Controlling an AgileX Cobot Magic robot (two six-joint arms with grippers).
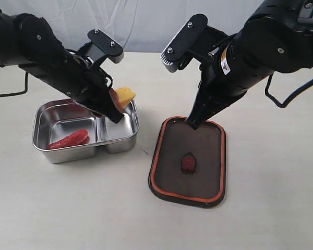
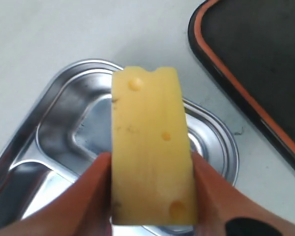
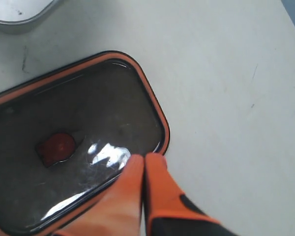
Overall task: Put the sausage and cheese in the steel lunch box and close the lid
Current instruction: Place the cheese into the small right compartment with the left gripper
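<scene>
yellow and pocked with shallow holes, the cheese (image 2: pixel 147 123) is a smooth, hard-looking wedge pinched by its flat sides between the left jaws. it hangs over the smaller compartment of the steel lunch box (image 1: pixel 43 111), not yet inside. the red sausage (image 1: pixel 69 139), glossy and slightly curved, already lies in the larger compartment. the box is polished metal with rounded corners and sloped walls. a wedge let go off-centre could strike the rim or divider, skid on the slick steel and tip out onto the surface (image 1: pixel 94 208). the lid (image 1: pixel 203 143), dark translucent plastic with an orange-red seal rim and a small red valve (image 1: pixel 188 163), lies seal-up beside the box. the right jaws are closed on nothing, tips well above the lid. such a thin, flat lid may slide rather than lift.
</scene>
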